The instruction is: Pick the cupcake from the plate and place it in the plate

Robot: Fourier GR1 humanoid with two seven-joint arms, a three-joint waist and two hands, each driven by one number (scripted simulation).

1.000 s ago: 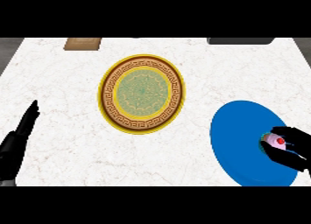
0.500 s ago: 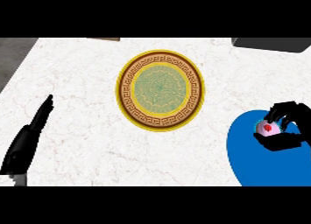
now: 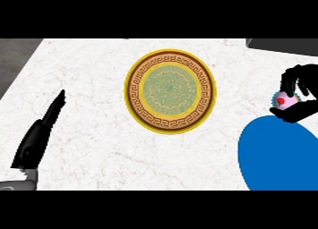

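White marble counter (image 3: 122, 156): pale with faint veins, takes up pretty much the whole view.
Left hand (image 3: 39, 134): resting at the left edge, fingers straight and pressed together, holding nothing.
Patterned plate (image 3: 171, 91): yellow rim, brown key band, green middle, sits mid-counter.
Blue plate (image 3: 280, 156): lower right, cut off by the edge.
Right hand (image 3: 305, 91): fingers curled round the cupcake.
Cupcake (image 3: 282, 101): pink, red dot, held just beyond the blue plate's far rim.
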